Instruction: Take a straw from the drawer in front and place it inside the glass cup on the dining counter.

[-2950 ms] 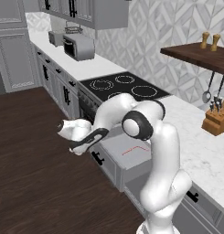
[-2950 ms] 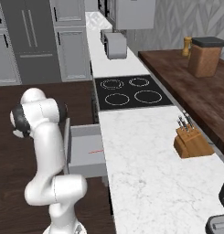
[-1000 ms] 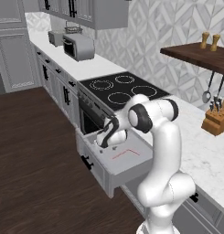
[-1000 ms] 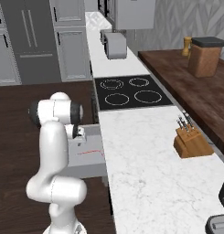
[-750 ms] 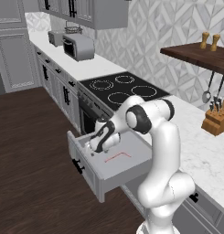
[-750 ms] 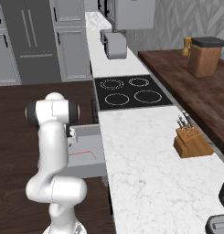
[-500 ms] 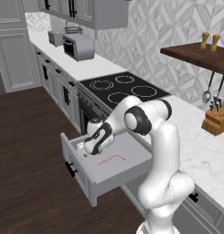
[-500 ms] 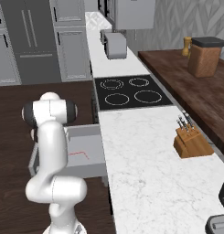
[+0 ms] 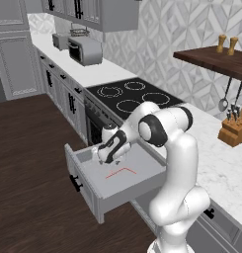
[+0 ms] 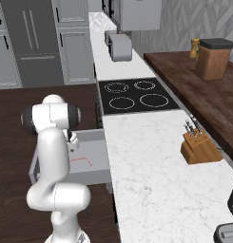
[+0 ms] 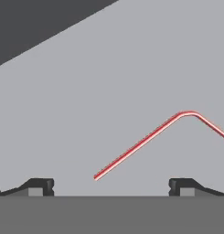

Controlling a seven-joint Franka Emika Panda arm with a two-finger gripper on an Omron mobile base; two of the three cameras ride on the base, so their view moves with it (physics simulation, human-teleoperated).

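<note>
The wide shallow grey drawer (image 9: 100,190) is seen pulled out; the two-finger gripper (image 9: 103,157) is held over its left part, fingers spread apart, nothing gripped. The thin red-pink bent straw (image 9: 120,172) is laid flat on the drawer floor, just right of it.

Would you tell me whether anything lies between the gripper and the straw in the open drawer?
Nothing does. In the hand view, bare grey drawer floor separates the open gripper from the straw, whose near end lies between the fingertips.
</note>
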